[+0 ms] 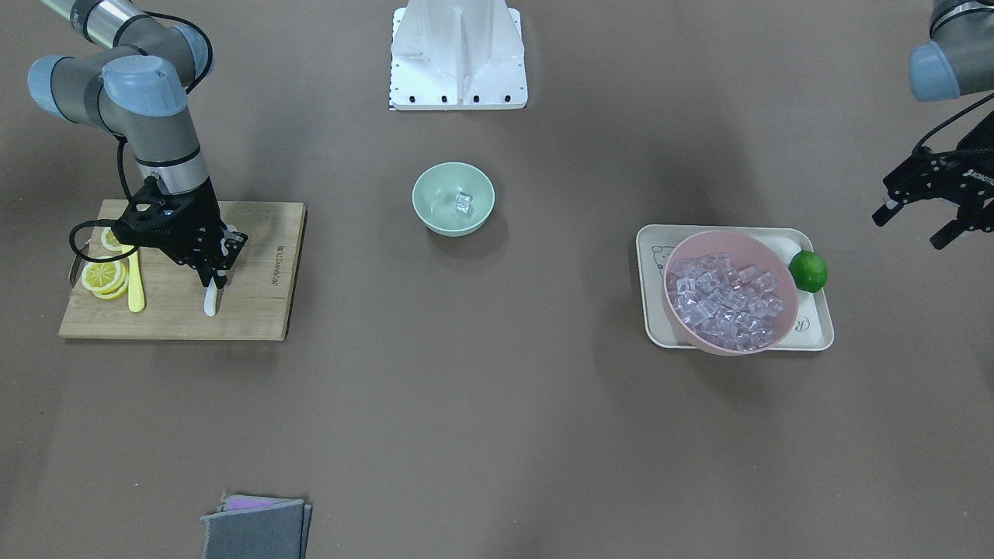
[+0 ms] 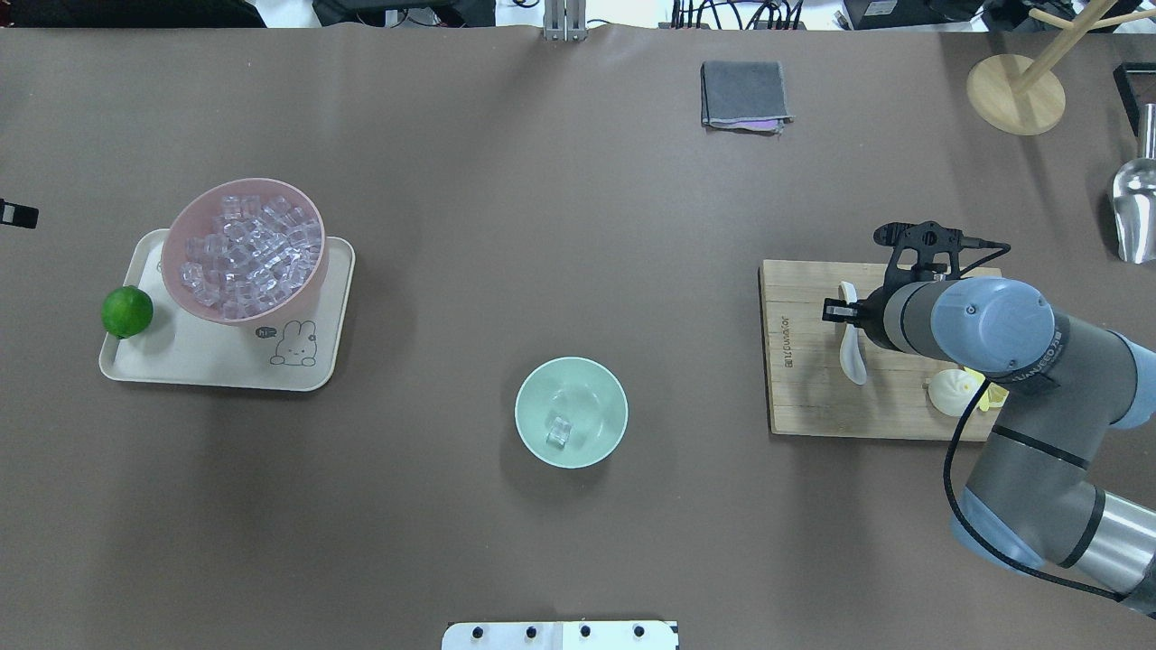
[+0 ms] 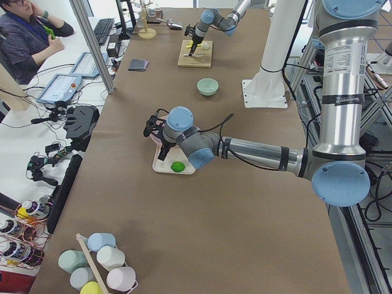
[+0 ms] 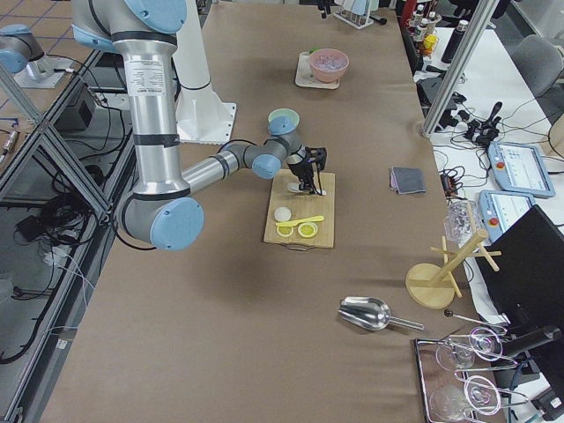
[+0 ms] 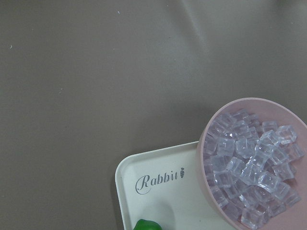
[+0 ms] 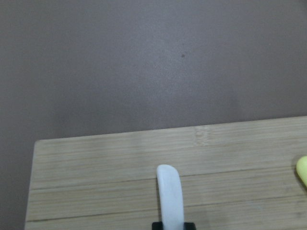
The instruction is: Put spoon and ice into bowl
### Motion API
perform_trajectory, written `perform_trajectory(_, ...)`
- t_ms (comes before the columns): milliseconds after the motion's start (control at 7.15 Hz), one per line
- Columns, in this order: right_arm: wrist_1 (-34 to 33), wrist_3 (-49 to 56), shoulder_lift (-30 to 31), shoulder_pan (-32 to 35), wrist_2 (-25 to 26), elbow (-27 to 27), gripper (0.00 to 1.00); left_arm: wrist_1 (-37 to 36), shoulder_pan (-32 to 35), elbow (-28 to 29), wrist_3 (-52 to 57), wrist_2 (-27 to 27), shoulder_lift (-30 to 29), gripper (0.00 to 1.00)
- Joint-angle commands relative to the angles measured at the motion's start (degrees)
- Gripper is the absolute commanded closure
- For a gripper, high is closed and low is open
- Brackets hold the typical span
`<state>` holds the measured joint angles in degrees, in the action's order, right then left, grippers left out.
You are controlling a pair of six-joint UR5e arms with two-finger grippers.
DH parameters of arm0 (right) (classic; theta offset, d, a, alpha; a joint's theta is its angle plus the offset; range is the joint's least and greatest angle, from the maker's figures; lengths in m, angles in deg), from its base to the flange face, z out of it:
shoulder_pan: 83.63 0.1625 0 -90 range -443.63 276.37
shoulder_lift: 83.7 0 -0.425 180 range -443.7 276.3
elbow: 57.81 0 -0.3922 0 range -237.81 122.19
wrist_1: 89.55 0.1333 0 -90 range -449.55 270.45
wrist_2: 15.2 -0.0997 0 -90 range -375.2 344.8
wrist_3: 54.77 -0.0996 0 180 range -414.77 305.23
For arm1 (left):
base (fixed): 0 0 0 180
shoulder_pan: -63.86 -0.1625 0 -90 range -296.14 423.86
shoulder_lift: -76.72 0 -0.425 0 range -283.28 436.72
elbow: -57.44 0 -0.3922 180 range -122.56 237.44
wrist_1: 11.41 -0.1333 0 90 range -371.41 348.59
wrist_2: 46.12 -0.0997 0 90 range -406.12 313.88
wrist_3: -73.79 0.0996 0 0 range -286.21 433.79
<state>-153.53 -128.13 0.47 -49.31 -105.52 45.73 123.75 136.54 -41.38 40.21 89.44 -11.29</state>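
Observation:
The white spoon (image 2: 853, 354) lies across the wooden cutting board (image 2: 804, 397). My right gripper (image 2: 844, 312) stands over the spoon and is shut on its handle, whose tip sticks out in the right wrist view (image 6: 169, 191). I cannot tell whether the spoon is lifted off the board. The mint-green bowl (image 2: 533, 397) sits mid-table with one clear ice cube (image 2: 559, 431) inside. My left gripper (image 1: 910, 230) is open and empty, beyond the lime side of the tray.
A pink bowl (image 1: 669, 268) full of ice cubes stands on a cream tray (image 1: 652, 248) with a lime (image 1: 808, 271). Lemon slices (image 1: 105, 278) and a yellow knife (image 1: 136, 286) lie on the board beside the spoon. A grey cloth (image 1: 256, 529) lies at the table edge.

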Motion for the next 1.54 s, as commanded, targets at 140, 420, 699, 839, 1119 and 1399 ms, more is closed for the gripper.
perform_trajectory(140,0.0,0.1,-0.1,-0.4,0.1,0.0,0.84,0.0,0.0,0.0,0.0,0.0,-0.1,0.02)
perform_trajectory(420,-0.7,0.1,-0.3,-0.3,-0.2,1.9,1.00,0.0,-0.1,0.0,0.0,0.0,-0.1,0.02)
perform_trajectory(699,-9.9,-5.0,-4.6,-0.4,-0.5,5.9,1.00,0.0,-0.1,0.1,0.0,-0.1,0.4,0.02)
perform_trajectory(839,-20.6,-11.2,-10.5,-0.7,-0.5,7.6,1.00,-0.2,-0.1,0.4,0.0,0.0,0.8,0.02)
perform_trajectory(1119,-28.7,-19.7,-17.0,-3.7,0.5,8.3,1.00,-4.6,1.6,1.9,4.3,-0.2,1.0,0.02)
perform_trajectory(1399,-37.1,-28.7,-23.5,-9.5,5.7,8.1,1.00,-15.6,7.9,2.4,21.3,-0.3,2.1,0.02)
